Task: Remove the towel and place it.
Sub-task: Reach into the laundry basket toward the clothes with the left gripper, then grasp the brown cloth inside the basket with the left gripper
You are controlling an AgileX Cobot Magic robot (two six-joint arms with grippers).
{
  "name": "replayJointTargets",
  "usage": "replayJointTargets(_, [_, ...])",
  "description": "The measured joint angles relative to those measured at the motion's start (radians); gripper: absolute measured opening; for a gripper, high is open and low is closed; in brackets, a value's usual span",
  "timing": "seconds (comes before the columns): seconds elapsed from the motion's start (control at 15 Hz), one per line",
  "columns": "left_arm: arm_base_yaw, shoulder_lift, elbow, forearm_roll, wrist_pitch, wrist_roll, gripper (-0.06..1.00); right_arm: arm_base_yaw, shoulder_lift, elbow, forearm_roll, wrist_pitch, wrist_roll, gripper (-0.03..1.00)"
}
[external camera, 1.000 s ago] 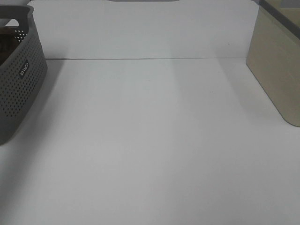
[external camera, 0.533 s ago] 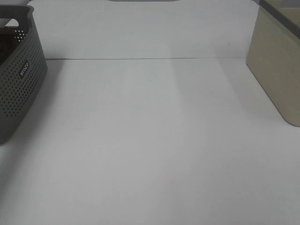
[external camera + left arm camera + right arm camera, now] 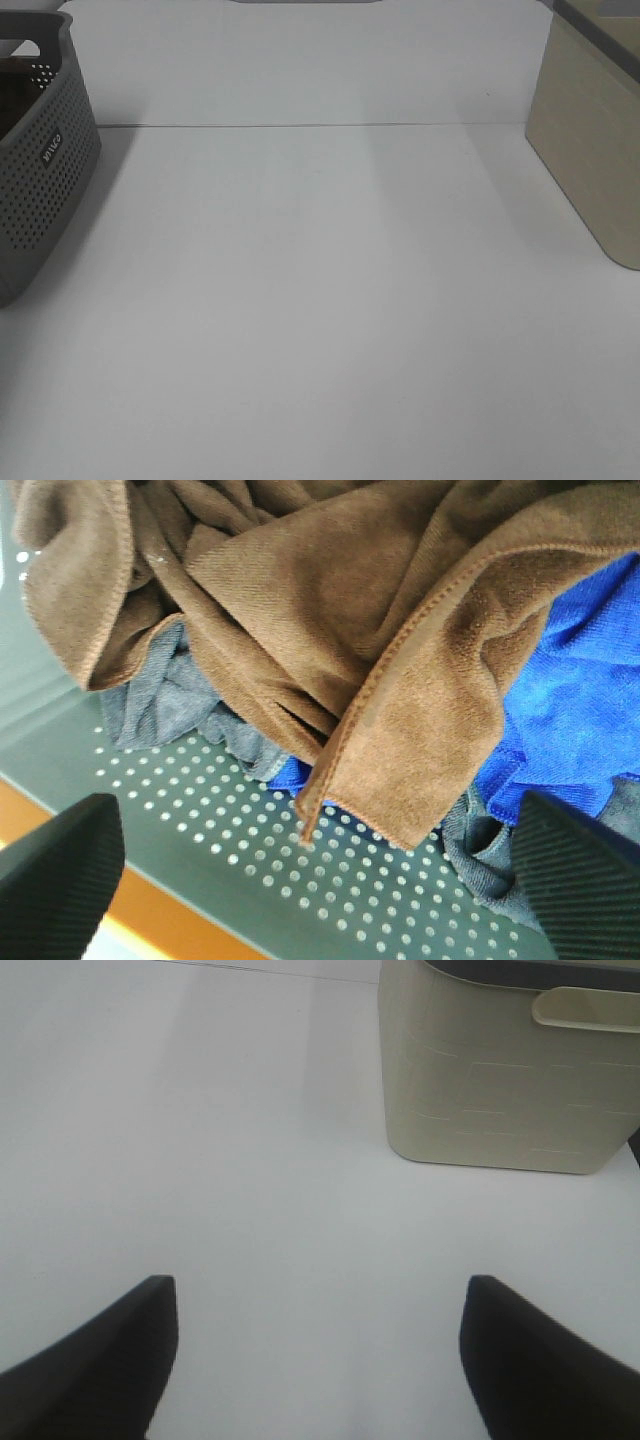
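Observation:
The dark brown towel (image 3: 330, 610) lies crumpled in the grey perforated basket (image 3: 200, 810), on top of a blue cloth (image 3: 580, 700) and a grey cloth (image 3: 170, 705). One stitched hem hangs toward the basket wall. My left gripper (image 3: 320, 880) is open and empty, just above the towel's hanging edge, with its fingers wide apart. My right gripper (image 3: 315, 1350) is open and empty over the bare white table. Neither gripper shows in the exterior high view, where the basket (image 3: 40, 170) stands at the far left.
A beige bin (image 3: 590, 150) stands at the right edge of the white table (image 3: 320, 300); it also shows in the right wrist view (image 3: 500, 1080). A low white wall runs along the table's back.

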Motion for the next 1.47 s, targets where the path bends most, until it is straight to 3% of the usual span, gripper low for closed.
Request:
replayJointTargets(0.53, [0.006,0.129,-0.002,-0.032,-0.002,0.022,0.96,0.0,0.0,0.0,0.0,0.0,0.0,0.76])
replayJointTargets(0.87, [0.03,0.129,-0.002,-0.036,-0.002,0.022,0.66,0.0,0.0,0.0,0.0,0.0,0.0,0.76])
replayJointTargets(1.2, [0.03,0.129,-0.002,-0.045,-0.002,-0.015,0.08,0.0,0.0,0.0,0.0,0.0,0.0,0.76])
replayJointTargets(1.47, [0.03,0.129,-0.002,-0.057,-0.007,-0.063,0.0,0.0,0.0,0.0,0.0,0.0,0.0,0.76])
